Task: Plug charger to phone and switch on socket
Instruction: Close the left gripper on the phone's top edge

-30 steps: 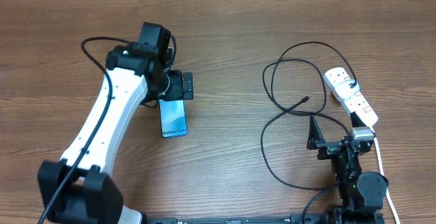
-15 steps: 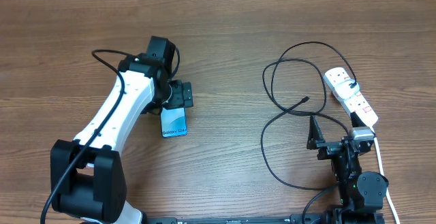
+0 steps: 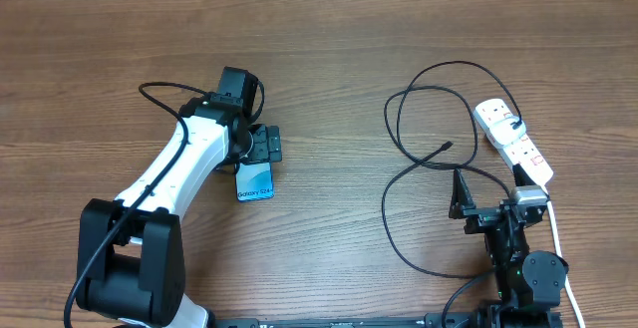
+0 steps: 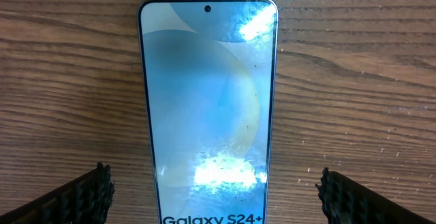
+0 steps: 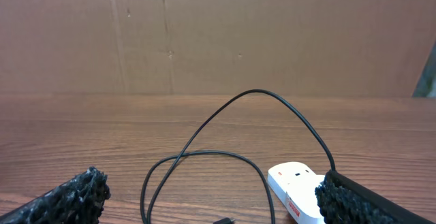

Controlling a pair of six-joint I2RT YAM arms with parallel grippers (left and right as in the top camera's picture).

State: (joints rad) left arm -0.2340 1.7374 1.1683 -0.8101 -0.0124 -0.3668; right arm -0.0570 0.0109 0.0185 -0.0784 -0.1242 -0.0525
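Note:
The phone [image 3: 255,180] lies flat on the wooden table, blue screen up, with "Galaxy S24+" text; it fills the left wrist view [image 4: 208,108]. My left gripper [image 3: 263,145] is open and hovers over the phone's far end, a finger on each side [image 4: 212,197], not touching it. The black charger cable [image 3: 419,159] lies in loose loops right of centre, its plug tip [image 3: 445,148] free on the table. The white socket strip [image 3: 513,141] lies at the right, also in the right wrist view [image 5: 294,183]. My right gripper [image 3: 488,212] is open and empty near the front edge.
The strip's thick white cord [image 3: 558,243] runs toward the front right edge beside the right arm. A brown cardboard wall [image 5: 218,33] stands behind the table. Bare wood lies between the phone and the cable loops.
My left arm has swung toward the front, bringing the open gripper lower over the phone's far end. The right arm, cable and socket strip have not moved.

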